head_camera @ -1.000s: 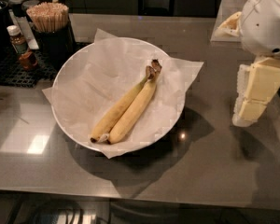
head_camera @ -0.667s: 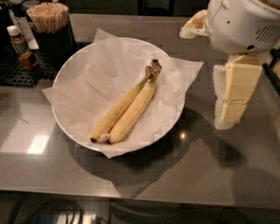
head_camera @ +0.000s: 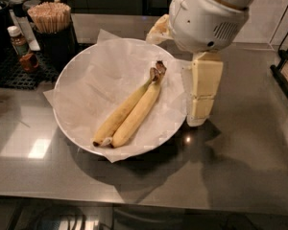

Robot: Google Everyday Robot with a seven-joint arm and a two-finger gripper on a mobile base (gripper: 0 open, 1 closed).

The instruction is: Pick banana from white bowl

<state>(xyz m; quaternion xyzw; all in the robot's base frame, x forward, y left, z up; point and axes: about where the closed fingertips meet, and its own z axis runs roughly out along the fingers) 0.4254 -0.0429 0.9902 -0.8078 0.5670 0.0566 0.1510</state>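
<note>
The grey worktop [head_camera: 249,166] fills most of the frame. The robot's white wrist housing [head_camera: 209,13] hangs over it at the upper right. Left of centre sits the white bowl [head_camera: 63,123], lined with crinkled paper [head_camera: 101,75] whose corners spill over the rim. In the bowl lie two bananas [head_camera: 129,111], joined at the dark stem, running side by side from upper right to lower left. The cream tool [head_camera: 200,114] points down at a slant just outside the bowl's right rim, beside the stem end and clear of the fruit, holding nothing. It is set wide. This looks like the approach, with the grasp not yet begun. The next move likely calls for shifting the tool left over the bananas, turning it to straddle them across their width, then lowering without snagging the paper. At the upper left stand a dark cup of wooden sticks [head_camera: 50,18] and a small bottle [head_camera: 18,40], well away.
</note>
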